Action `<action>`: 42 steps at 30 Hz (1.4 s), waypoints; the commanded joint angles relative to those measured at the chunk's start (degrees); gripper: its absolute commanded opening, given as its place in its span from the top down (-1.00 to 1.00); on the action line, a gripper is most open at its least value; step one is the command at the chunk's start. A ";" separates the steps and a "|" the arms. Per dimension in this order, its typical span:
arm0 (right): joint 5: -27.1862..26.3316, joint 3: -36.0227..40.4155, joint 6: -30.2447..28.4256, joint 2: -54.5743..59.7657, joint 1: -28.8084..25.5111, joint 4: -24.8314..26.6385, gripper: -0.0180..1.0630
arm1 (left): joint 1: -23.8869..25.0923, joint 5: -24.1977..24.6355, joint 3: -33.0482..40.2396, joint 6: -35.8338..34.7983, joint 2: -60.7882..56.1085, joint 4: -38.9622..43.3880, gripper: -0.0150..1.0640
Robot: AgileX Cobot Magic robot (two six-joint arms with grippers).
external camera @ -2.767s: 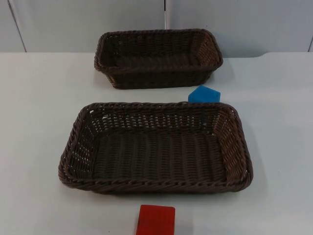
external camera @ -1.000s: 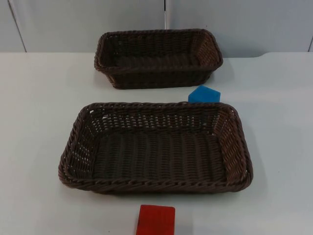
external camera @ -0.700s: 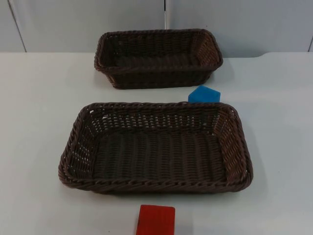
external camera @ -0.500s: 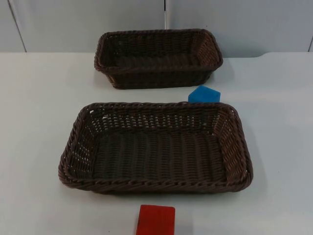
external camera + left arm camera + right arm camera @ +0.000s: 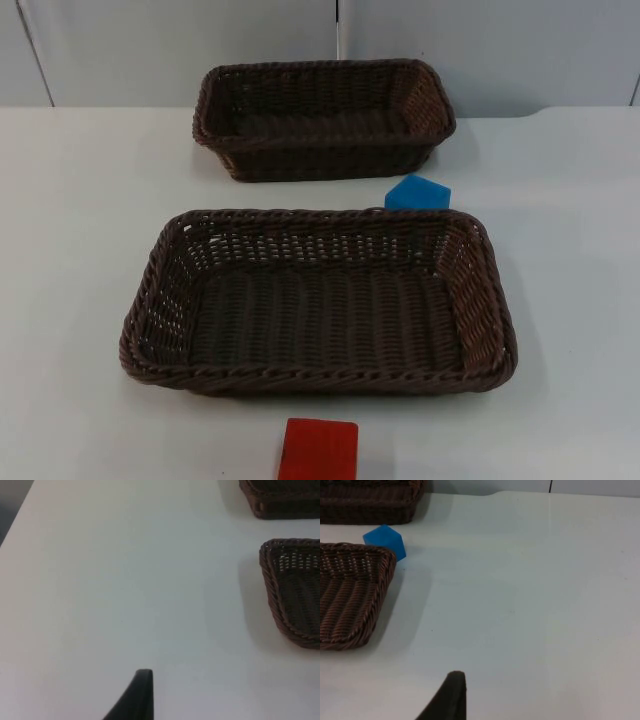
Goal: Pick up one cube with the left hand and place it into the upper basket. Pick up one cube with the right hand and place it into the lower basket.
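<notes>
Two dark brown woven baskets stand on the white table, and nothing lies in either. The upper basket [image 5: 325, 68] is by the wall and the wider lower basket [image 5: 320, 380] sits in front of it. A blue cube [image 5: 418, 192] rests between them, touching the lower basket's far right corner. It is also seen as the blue cube [image 5: 384, 540] from the right wrist. A red cube [image 5: 318, 450] lies at the table's front edge, just before the lower basket. My left gripper [image 5: 141, 692] waits over bare table left of the lower basket [image 5: 292, 587]. My right gripper [image 5: 451, 692] waits over bare table right of the lower basket [image 5: 350, 595].
The grey partition wall [image 5: 180, 50] closes the table behind the upper basket. Bare white table top [image 5: 70, 200] stretches on both sides of the baskets.
</notes>
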 commanded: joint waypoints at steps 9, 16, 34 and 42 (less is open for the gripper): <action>-0.42 0.09 0.00 -0.23 -0.35 0.13 -0.98 | -0.34 -0.09 -0.40 -0.19 4.46 -0.89 -0.97; -0.42 0.09 0.00 -0.23 -0.35 0.13 -0.98 | -0.34 -0.21 -0.40 -0.19 5.55 -0.89 -0.97; -0.42 0.09 0.00 -0.23 -0.35 -0.01 -0.98 | -0.34 -0.21 -0.40 0.91 9.02 -2.65 -0.97; -0.42 0.09 0.00 -0.23 -0.35 -0.01 -0.98 | -0.34 -0.10 -0.40 3.93 15.32 -8.28 -0.97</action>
